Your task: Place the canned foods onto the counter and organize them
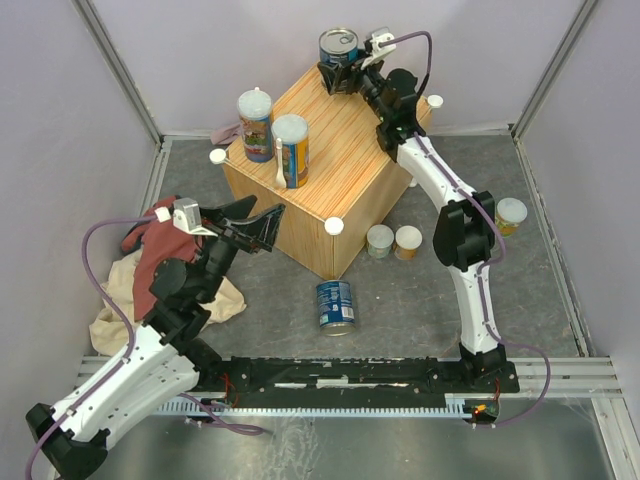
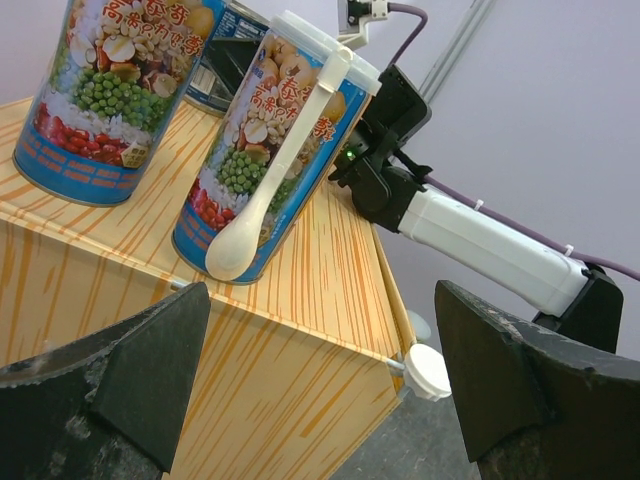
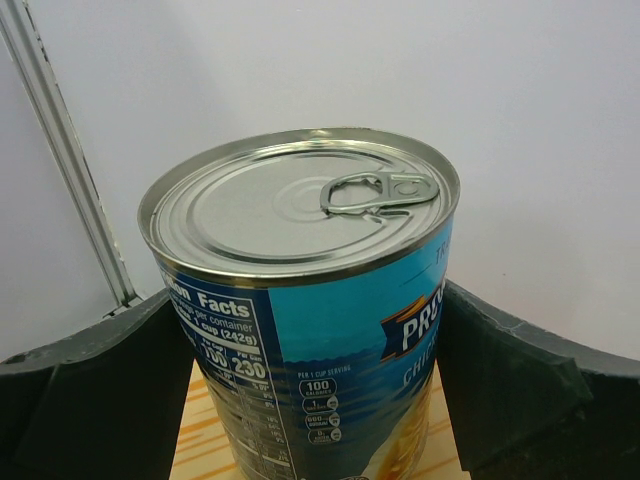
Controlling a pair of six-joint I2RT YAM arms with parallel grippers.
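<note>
The wood-grain counter (image 1: 345, 165) stands mid-table. Two tall orange/blue cans (image 1: 255, 122) (image 1: 291, 150) stand on its left part; the left wrist view shows them (image 2: 110, 90) (image 2: 270, 130). My right gripper (image 1: 340, 72) is shut on a blue ring-pull can (image 1: 338, 46) standing on the counter's far corner, with a finger against each side of it (image 3: 330, 330). A second blue can (image 1: 335, 304) lies on the floor in front. Three short pale-lidded cans (image 1: 380, 241) (image 1: 408, 242) (image 1: 511, 216) stand on the floor at the right. My left gripper (image 1: 250, 225) is open and empty beside the counter's near-left face (image 2: 250, 380).
Red and beige cloths (image 1: 150, 255) lie heaped at the left under my left arm. White round caps (image 1: 334, 226) (image 2: 430, 370) stick out at the counter's corners. My right arm (image 1: 440, 185) reaches over the counter's right side. Purple walls enclose the table.
</note>
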